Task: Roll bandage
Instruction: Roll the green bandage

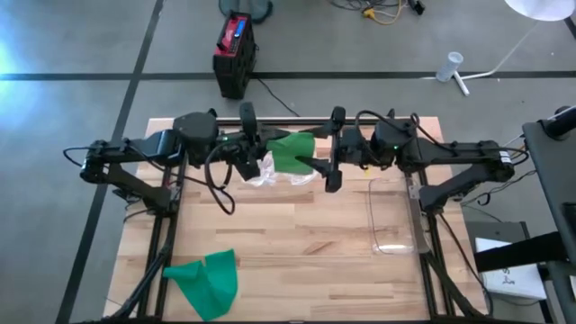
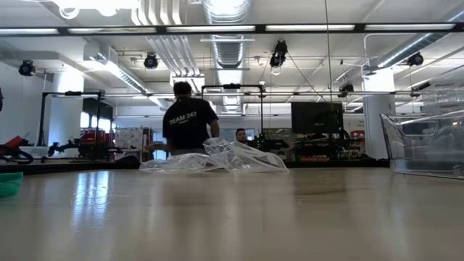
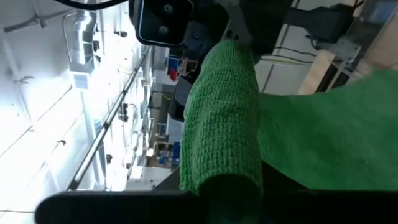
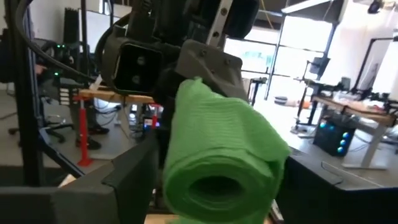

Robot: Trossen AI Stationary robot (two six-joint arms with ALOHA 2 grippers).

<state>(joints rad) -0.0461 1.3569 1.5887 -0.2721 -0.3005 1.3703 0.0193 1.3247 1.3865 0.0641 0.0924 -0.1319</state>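
i hold the green bandage [image 1: 290, 153] aloft at the table's far edge, left gripper [image 1: 247, 165] clamped on it, right gripper [image 1: 331, 171] spread around the roll; keep tension before each turn.

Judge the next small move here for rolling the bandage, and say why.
Probably close the right gripper on the rolled end of the green bandage. Its fingers stand open on either side of the roll, while the left gripper is shut on the bandage, held above the table between both arms.
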